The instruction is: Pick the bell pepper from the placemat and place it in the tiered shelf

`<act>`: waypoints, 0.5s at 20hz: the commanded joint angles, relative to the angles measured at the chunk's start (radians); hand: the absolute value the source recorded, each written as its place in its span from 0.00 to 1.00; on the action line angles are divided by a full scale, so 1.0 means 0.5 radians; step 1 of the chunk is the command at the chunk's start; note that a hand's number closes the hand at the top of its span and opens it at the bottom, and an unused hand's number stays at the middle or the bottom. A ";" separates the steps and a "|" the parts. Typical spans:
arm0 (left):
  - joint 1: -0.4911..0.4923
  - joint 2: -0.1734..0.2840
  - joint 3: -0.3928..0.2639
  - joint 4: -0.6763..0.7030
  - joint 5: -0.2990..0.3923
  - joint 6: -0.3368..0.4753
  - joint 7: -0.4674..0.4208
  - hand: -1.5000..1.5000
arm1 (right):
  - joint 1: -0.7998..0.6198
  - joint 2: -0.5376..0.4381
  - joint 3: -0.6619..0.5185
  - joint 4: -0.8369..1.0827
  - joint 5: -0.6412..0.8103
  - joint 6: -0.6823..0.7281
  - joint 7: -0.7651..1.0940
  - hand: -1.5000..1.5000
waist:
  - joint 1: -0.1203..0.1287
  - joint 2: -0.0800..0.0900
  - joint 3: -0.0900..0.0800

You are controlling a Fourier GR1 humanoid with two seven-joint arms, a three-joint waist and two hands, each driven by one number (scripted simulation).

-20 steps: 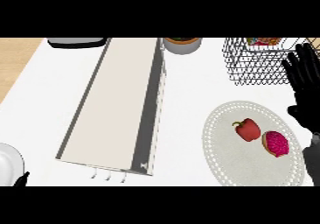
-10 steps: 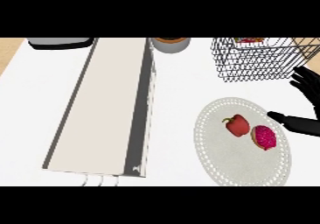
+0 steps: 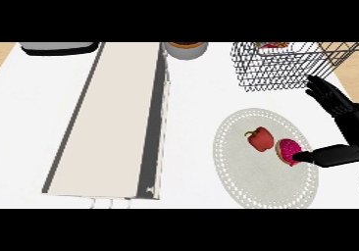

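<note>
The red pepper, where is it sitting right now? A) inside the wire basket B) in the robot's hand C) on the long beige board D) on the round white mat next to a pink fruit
D: the red pepper lies on the round white mat, right beside the pink fruit, and the right hand has not closed round it.

Right hand at the view's right edge, fingers spread and straight, thumb pointing left.
</note>
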 commanded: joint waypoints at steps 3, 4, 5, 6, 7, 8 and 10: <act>-0.547 -0.105 0.037 -0.272 -0.084 -0.043 -0.312 0.50 | -0.020 -0.311 0.192 -0.027 0.284 0.218 0.090 0.00 | -0.083 -0.002 -0.033; -0.544 -0.100 0.045 -0.224 -0.084 -0.038 -0.318 0.50 | -0.067 -0.396 0.216 -0.054 0.409 0.196 0.126 0.00 | -0.077 -0.006 -0.042; -0.526 -0.116 0.023 -0.234 -0.105 -0.015 -0.341 0.50 | -0.066 -0.467 0.227 -0.073 0.522 0.165 0.134 0.00 | -0.090 -0.017 -0.040; -0.524 -0.084 0.038 -0.206 -0.101 -0.037 -0.363 0.50 | -0.115 -0.518 0.251 -0.067 0.614 0.146 0.194 0.00 | -0.053 -0.007 -0.042; -0.550 -0.100 0.046 -0.201 -0.072 -0.037 -0.356 0.50 | -0.138 -0.562 0.260 -0.090 0.669 0.140 0.223 0.00 | -0.075 -0.007 -0.043; -0.558 -0.115 0.024 -0.204 -0.091 -0.019 -0.363 0.50 | -0.137 -0.606 0.271 -0.086 0.739 0.125 0.269 0.00 | -0.096 -0.006 -0.041; -0.559 -0.119 0.013 -0.152 -0.096 -0.024 -0.413 0.50 | -0.146 -0.640 0.336 -0.108 0.890 0.079 0.343 0.00 | -0.079 -0.005 -0.039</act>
